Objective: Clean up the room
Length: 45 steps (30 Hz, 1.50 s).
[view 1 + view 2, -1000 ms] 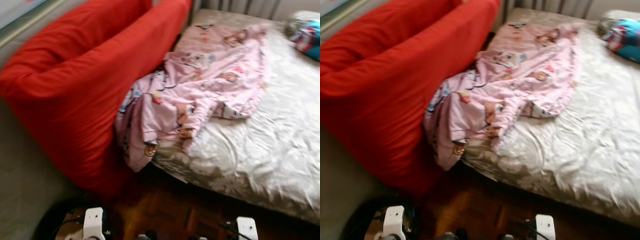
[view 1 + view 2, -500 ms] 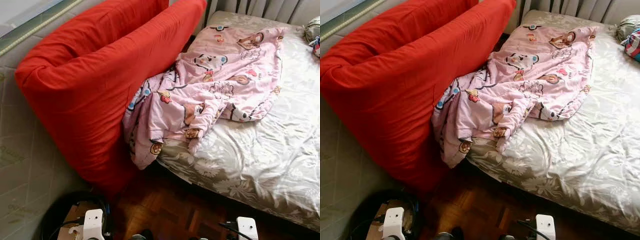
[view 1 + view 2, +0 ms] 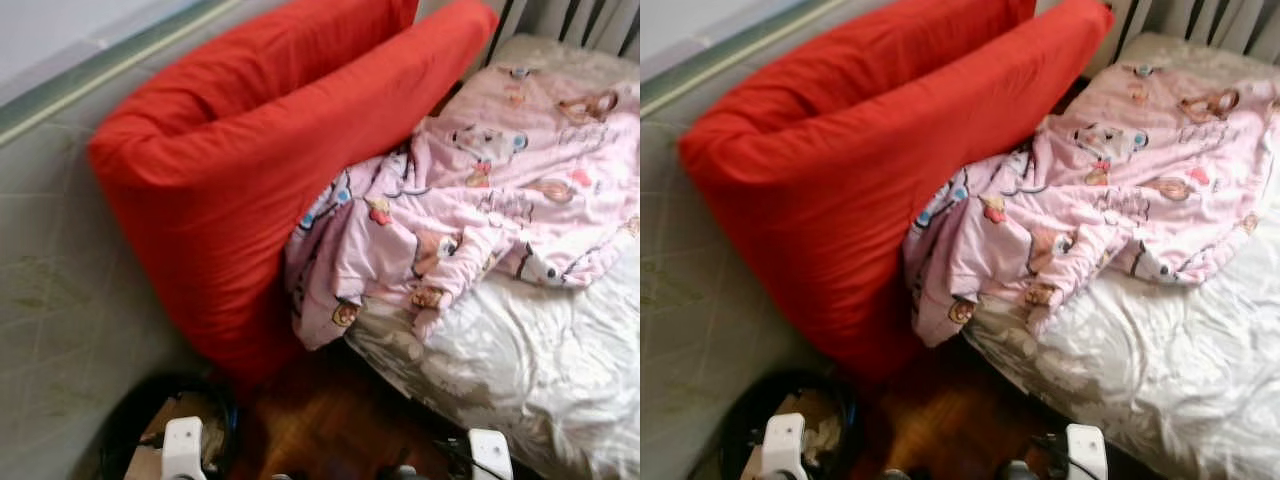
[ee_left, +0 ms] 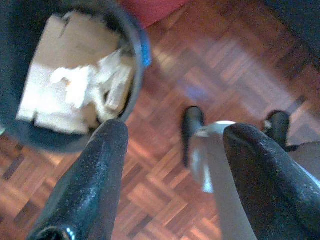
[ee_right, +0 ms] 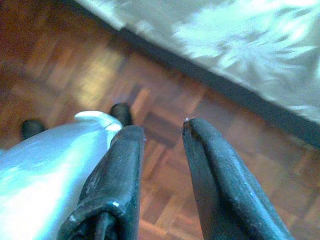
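Note:
A pink cartoon-print blanket lies crumpled on the bed, one corner hanging over the near edge toward the floor. Beside it a big red folded cushion leans against the wall. A black bin holding cardboard and crumpled white paper stands on the floor at my lower left. My left gripper hangs open above the floor next to the bin, holding nothing. On the other side, my right gripper hangs low over the parquet near the bed's edge, open and holding nothing.
Dark parquet floor runs in a narrow strip between the bin, the red cushion and the bed. A pale patterned surface stands to the left. Curtain folds hang behind the bed's head. My feet show on the floor.
The whole picture has shifted right, so the camera turned left. The striped pillow at the bed's far right has left the picture. Blanket, cushion and bin lie as before.

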Available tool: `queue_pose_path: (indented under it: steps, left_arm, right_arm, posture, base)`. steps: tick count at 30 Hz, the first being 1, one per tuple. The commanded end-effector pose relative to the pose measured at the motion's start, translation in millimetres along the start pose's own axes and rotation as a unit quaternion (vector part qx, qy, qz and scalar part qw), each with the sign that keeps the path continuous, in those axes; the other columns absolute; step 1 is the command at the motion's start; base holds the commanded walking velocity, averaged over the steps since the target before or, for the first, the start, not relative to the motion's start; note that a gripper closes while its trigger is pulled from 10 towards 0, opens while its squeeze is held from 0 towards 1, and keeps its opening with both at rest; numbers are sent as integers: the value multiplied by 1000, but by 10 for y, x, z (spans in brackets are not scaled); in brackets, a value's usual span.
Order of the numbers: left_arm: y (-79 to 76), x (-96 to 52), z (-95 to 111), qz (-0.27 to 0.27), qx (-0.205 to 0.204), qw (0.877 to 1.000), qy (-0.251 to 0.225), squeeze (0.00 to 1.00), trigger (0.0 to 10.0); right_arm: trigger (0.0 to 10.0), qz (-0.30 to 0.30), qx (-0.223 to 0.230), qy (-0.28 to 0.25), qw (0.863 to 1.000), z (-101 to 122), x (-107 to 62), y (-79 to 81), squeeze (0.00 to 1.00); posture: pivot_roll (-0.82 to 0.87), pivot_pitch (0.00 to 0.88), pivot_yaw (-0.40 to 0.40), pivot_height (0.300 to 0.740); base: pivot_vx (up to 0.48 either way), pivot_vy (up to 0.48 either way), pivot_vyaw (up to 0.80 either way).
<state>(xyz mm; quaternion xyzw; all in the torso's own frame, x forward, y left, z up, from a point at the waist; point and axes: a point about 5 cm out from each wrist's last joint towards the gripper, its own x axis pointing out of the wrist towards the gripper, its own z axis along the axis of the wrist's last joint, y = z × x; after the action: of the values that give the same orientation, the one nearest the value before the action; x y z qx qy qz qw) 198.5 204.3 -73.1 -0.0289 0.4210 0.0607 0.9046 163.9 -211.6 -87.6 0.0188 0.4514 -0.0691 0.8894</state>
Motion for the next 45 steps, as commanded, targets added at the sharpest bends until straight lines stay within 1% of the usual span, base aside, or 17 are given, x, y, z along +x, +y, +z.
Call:
queue_pose_path:
  steps: [1, 8, 14, 17, 19, 20, 21, 22, 25, 31, 32, 33, 34, 35, 38, 41, 45]
  left_arm:
    - [95, -27, -95, 11, 5, 1000, 16, 0, 10000]
    - [95, -28, -95, 11, 4, 1000, 15, 0, 10000]
    - [88, -28, -89, 10, 0, 1000, 9, 0, 10000]
    - [87, -29, -79, 10, -3, 1000, 3, 0, 10000]
    - [88, -29, -79, 10, -3, 1000, 2, 0, 10000]
    - [89, -30, -74, 9, -3, 1000, -1, 0, 10000]
    - [87, -31, -66, 8, -5, 1000, -7, 0, 10000]
    - [87, -31, -66, 8, -5, 1000, -7, 0, 10000]
    - [89, -32, -59, 6, -6, 1000, -13, 0, 10000]
    - [99, -36, -60, 4, -5, 1000, -16, 0, 10000]
    - [100, -37, -61, 4, -5, 1000, -16, 0, 10000]
    - [102, -38, -61, 4, -3, 1000, -17, 0, 10000]
    - [103, -38, -61, 4, -3, 1000, -18, 0, 10000]
    - [104, -39, -60, 4, -2, 1000, -19, 0, 10000]
    - [108, -42, -56, 5, -5, 1000, -25, 0, 10000]
    - [109, -43, -57, 4, -5, 1000, -25, 0, 10000]
    - [108, -44, -55, 2, -1, 1000, -28, 0, 10000]
  right_arm:
    - [10000, 5, 8, 11, 1000, -72, -10, 49, 0]
    - [10000, 8, 10, 6, 1000, -63, -10, 53, 0]
    - [10000, 21, 10, -14, 1000, -25, -11, 64, 0]
    - [10000, 37, 13, -41, 998, 29, -14, 82, 0]
    - [10000, 40, 13, -48, 998, 41, -15, 86, 0]
    - [10000, 46, 14, -58, 997, 61, -18, 94, 0]
    - [10000, 57, 12, -80, 995, 104, -24, 107, 0]
    - [10000, 57, 12, -80, 995, 104, -24, 107, 0]
    - [10000, 69, 13, -105, 992, 147, -34, 122, 0]
    - [10000, 73, 17, -145, 987, 202, -59, 126, 0]
    - [10000, 86, 9, -207, 974, 518, -42, 240, 0]
    - [10000, 109, -5, -333, 937, 1212, -105, 508, 0]
    - [10000, 115, -7, -368, 923, 1409, -154, 590, 0]
    - [10000, 118, -9, -386, 915, 1487, -187, 628, 0]
    - [10000, 123, -5, -410, 904, 1517, -241, 668, 0]
    - [10000, 126, -4, -422, 898, 1520, -266, 686, 0]
    - [10000, 124, 1, -423, 898, 1497, -276, 684, 0]
  posture:
    - [7, 218, 18, 740]
    - [6, 214, 18, 740]
    - [9, 219, 17, 740]
    - [9, 219, 17, 740]
    - [7, 225, 17, 740]
    - [3, 227, 17, 740]
    - [5, 229, 17, 740]
    - [5, 229, 17, 740]
    - [3, 232, 18, 740]
    - [-5, 238, 22, 740]
    - [-5, 238, 22, 740]
    - [-6, 240, 22, 740]
    - [-6, 240, 22, 740]
    - [-3, 241, 22, 740]
    - [-1, 243, 22, 740]
    - [-4, 244, 22, 740]
    - [-6, 240, 19, 740]
  base:
    - [259, 0, 0]
    - [254, 0, 0]
    - [0, 0, 0]
    - [0, 0, 0]
    - [0, 0, 0]
    - [0, 0, 0]
    - [0, 0, 0]
    - [0, 0, 0]
    - [0, 0, 0]
    - [0, 0, 0]
    - [0, 0, 0]
    - [0, 0, 0]
    - [0, 0, 0]
    - [0, 0, 0]
    - [0, 0, 0]
    - [0, 0, 0]
    - [0, 0, 0]
